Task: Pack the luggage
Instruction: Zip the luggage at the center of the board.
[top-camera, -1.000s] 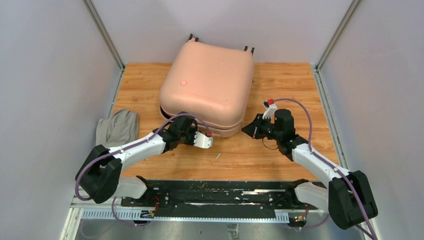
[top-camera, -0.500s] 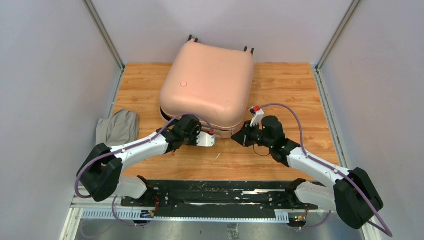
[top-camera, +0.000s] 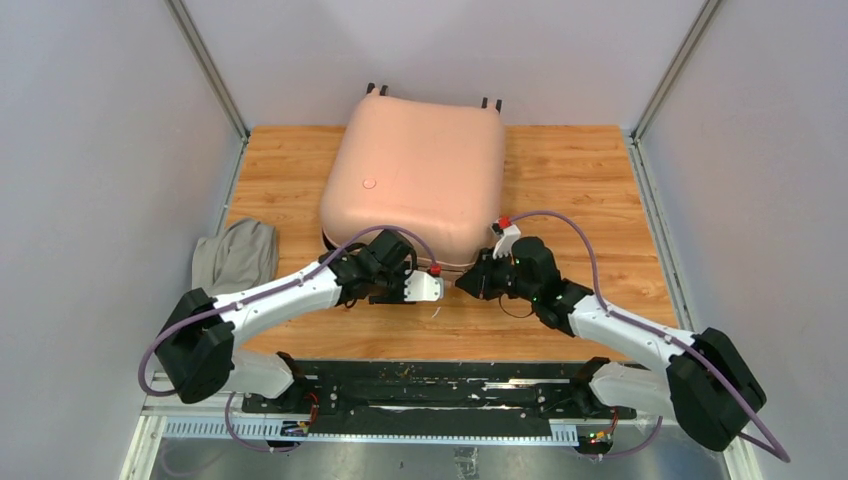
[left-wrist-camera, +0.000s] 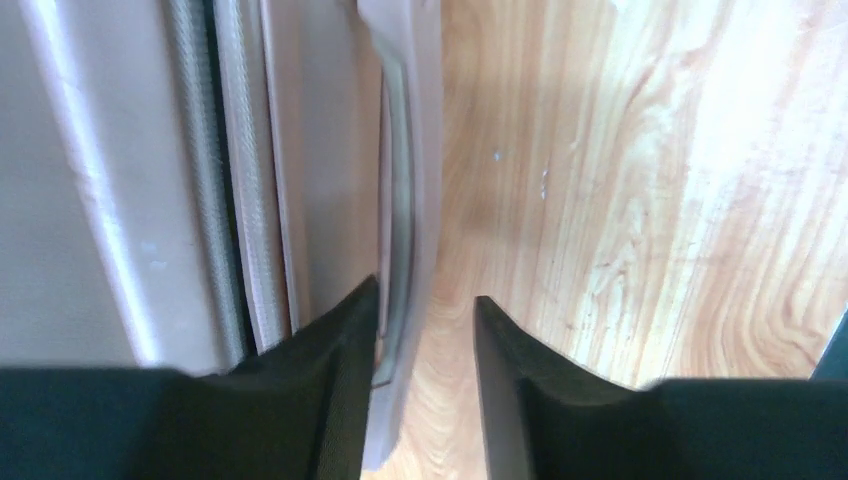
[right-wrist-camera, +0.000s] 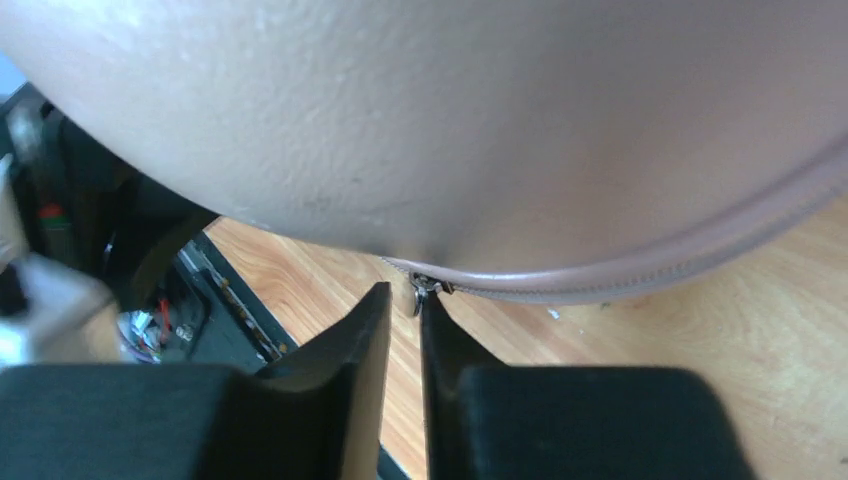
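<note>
Luggage (top-camera: 420, 170) | left pincer (left-wrist-camera: 425, 295) apart astride handle (left-wrist-camera: 415, 150) | right pincer (right-wrist-camera: 405, 293) barely apart at zipper pull (right-wrist-camera: 421, 288)

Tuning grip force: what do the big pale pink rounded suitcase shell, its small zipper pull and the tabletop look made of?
Pale pink rounded suitcase shell: likely moulded hard plastic, matte, fine pebbled grain up close.
Small zipper pull: probably metal, silvery glint; too small to be sure.
Orange-brown tabletop: wood-grain pattern, slight sheen; laminate or solid wood, cannot tell.
</note>
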